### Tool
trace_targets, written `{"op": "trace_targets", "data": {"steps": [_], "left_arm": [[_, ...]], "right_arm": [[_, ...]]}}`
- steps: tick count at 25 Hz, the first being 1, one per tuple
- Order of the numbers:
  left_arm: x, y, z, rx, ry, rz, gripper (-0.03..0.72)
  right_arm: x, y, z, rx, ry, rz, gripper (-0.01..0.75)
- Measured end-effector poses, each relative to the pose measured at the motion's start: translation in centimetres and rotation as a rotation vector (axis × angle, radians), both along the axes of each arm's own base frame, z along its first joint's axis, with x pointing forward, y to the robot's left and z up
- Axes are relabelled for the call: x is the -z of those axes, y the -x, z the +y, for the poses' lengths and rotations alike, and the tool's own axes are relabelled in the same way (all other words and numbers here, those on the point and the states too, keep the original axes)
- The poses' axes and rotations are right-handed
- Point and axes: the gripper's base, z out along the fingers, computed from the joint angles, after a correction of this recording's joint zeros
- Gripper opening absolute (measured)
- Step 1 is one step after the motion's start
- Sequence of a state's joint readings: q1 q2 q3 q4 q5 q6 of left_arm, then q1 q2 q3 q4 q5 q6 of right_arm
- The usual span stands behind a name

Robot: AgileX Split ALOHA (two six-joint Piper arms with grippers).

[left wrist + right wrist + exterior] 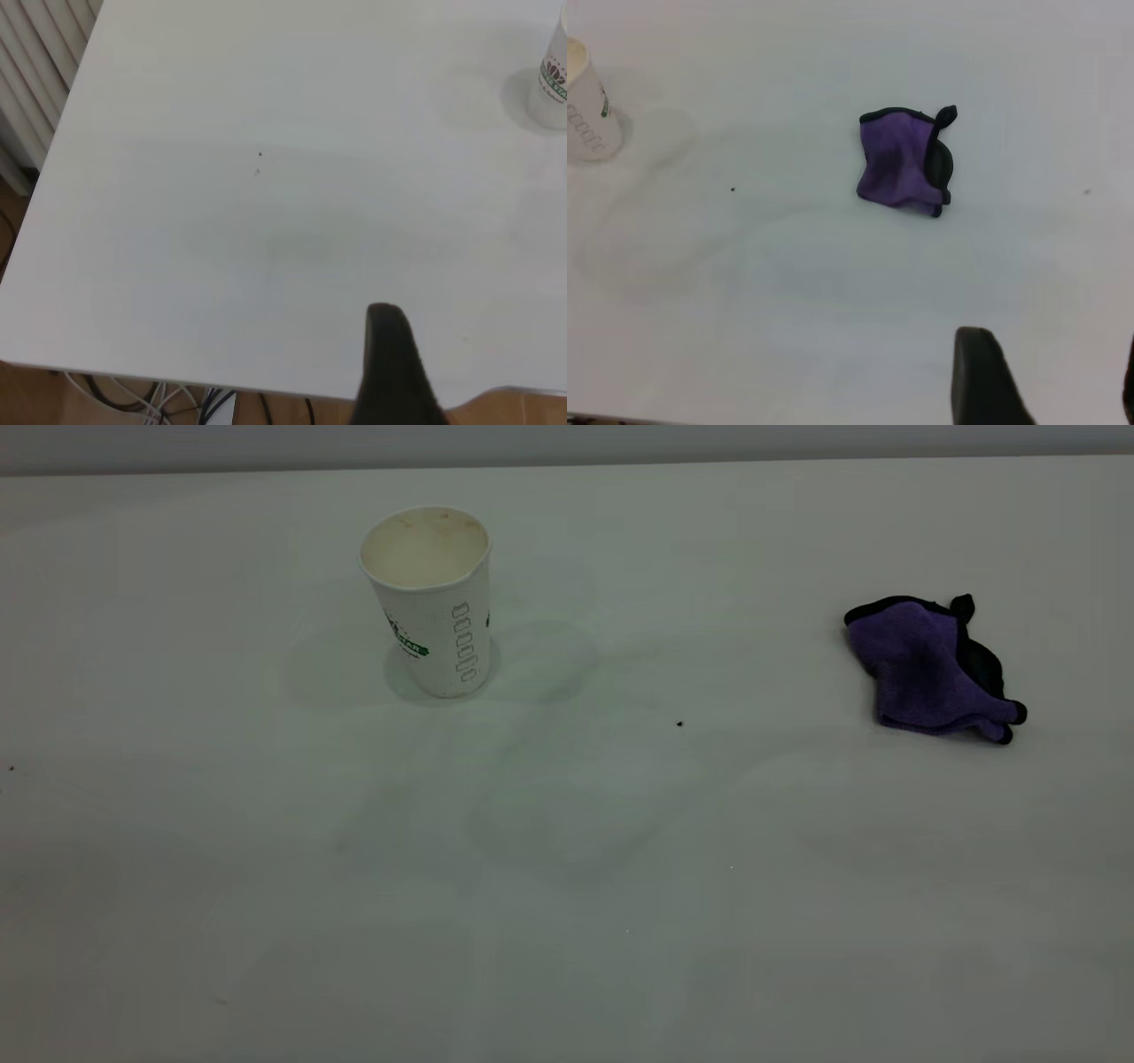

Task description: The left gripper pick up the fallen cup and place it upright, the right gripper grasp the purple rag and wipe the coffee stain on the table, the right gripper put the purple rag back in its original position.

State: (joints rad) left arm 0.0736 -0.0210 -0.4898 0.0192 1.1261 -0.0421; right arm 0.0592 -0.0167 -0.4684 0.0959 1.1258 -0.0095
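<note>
The cup [431, 602] stands upright on the table [567, 886] at the back left, cream inside showing; it also shows in the left wrist view [554, 75] and the right wrist view [586, 106]. The purple rag [930, 669] lies crumpled at the right, also in the right wrist view [904, 162]. No coffee stain shows; only faint smears mark the table's middle. Neither gripper is in the exterior view. My left gripper [478, 363] hovers over the table's edge, open and empty, with one finger [390, 363] showing. My right gripper [1054, 372] is open and empty, well short of the rag.
A tiny black speck [679, 724] lies between the cup and the rag. In the left wrist view the table's edge [221, 382] shows, with wood floor, cables [159, 403] and a white radiator [35, 71] beyond it.
</note>
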Motion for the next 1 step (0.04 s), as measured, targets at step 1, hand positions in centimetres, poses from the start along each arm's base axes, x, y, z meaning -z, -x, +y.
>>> {"op": "trace_targets", "data": {"steps": [1], "left_arm": [[0.00,0.00,0.00,0.000,0.000,0.000,0.519]], "right_arm": [[0.00,0.00,0.00,0.000,0.000,0.000,0.419]]}}
